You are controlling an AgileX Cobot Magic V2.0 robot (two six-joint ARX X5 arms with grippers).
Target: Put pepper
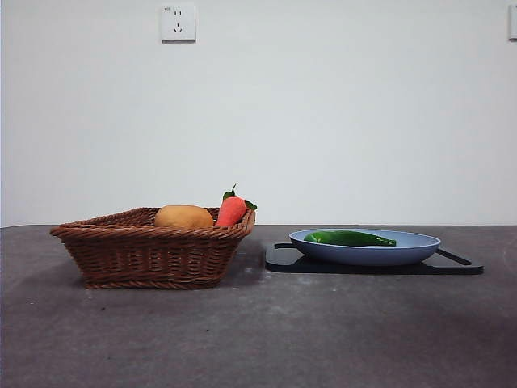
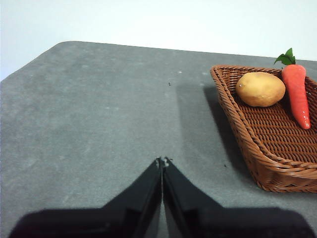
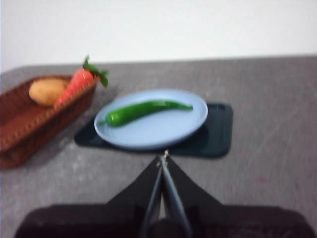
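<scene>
Pepper (image 1: 350, 238), long, glossy and dark green, lies flat on a pale blue plate (image 1: 404, 252) at the right of the scene. We see the plate resting on a black board (image 1: 283, 260), which sits on the grey table (image 1: 258, 339). To the left of the board, just beside it, stands a brown wicker basket (image 1: 149, 255). Inside the basket we see a rounded yellow-orange potato (image 1: 184, 217) and, to its right, a red-orange pointed item with green leaves (image 1: 232, 210), which leans on the basket's rim nearest the plate. A white wall socket (image 1: 178, 22) shows high on the far wall. From the wrist cameras, we see the left gripper (image 2: 162, 161) above bare table left of the basket, its two black jaws pressed together and holding nothing. The right gripper (image 3: 162, 157) hangs on the near side of the plate, its jaws likewise closed on nothing, clear of the pepper.
</scene>
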